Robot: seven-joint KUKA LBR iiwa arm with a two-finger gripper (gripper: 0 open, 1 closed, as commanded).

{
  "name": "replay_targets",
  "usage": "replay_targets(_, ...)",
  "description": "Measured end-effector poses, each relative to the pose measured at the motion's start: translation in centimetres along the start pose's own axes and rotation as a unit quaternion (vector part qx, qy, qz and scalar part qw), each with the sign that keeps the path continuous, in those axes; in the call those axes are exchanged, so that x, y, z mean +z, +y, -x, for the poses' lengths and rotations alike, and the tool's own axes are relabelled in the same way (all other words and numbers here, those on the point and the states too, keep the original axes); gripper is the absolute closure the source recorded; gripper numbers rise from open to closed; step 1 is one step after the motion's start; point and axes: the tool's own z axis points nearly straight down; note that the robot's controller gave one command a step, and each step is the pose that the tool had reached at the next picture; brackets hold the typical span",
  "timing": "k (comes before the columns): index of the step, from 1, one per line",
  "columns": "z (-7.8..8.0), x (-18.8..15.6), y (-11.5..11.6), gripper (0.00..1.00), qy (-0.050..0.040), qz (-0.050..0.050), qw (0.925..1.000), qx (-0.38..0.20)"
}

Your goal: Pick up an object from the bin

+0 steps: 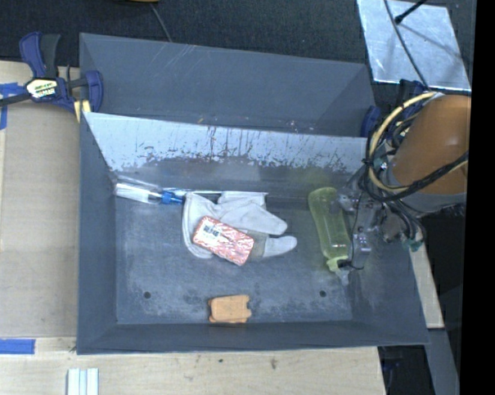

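Orange-covered wrist (430, 143), ringed with cables, is set highest over the right rim of the bin (236, 86); from it the gripper (351, 256) is lowered to the bin floor at the right, just beside the near end of the bottle (327, 221). Whether the jaws are open or closed cannot be told. White cloth (247, 209): crumpled, mid-floor, soft. Bottle: yellow-green, translucent, laid on its side at the right of the floor, only slightly apart from the cloth; its long axis is run from the back wall toward the front, slightly slanted, and the narrower end appears to be pointed frontward. It is judged light, fairly stiff, smooth and round, so liable to roll or slip; hold is best taken across the mid-body, square to the long axis. Pink packet (223, 240): flat, laid on the cloth. Clear tube (141, 194): blue-tipped, lying along the foot of the back wall, left. Tan piece (229, 308): small, flat, by the front wall.
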Motion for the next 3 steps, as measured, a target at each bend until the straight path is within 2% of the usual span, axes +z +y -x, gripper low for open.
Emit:
replay_targets(1,2.0,0.9,5.1,0.0,-0.001,0.0,0.9982,0.06)
replay_targets(2,4.1,0.5,9.5,0.0,-0.0005,0.0,0.9999,0.014)
replay_targets(3,3.8,1.2,11.6,0.0,0.0007,0.0,0.9955,0.095)
